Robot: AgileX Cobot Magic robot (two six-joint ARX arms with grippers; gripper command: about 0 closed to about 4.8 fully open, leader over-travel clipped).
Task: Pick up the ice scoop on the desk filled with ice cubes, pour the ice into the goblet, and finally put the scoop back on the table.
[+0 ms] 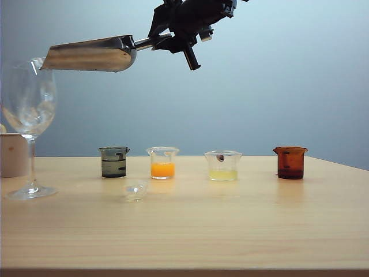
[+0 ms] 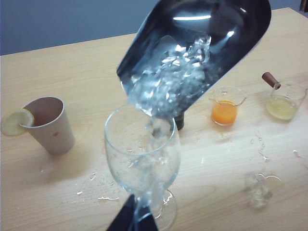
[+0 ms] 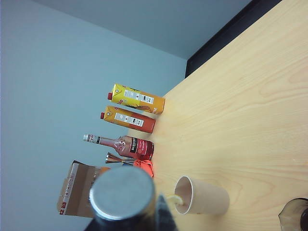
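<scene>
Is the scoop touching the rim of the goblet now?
Touching. In the exterior view the scoop, held by the right gripper, has its lip level with the goblet rim, with no strip of wall between them.

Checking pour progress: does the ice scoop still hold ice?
Yes. In the left wrist view the ice scoop, tipped mouth-down above the goblet, has ice cubes heaped at its lip.

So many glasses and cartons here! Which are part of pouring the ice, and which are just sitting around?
In use: ice scoop, held by the right gripper; ice cubes; goblet; table.

Lying about: four small beakers, beige cup with lemon slice, juice cartons, bottle.
</scene>
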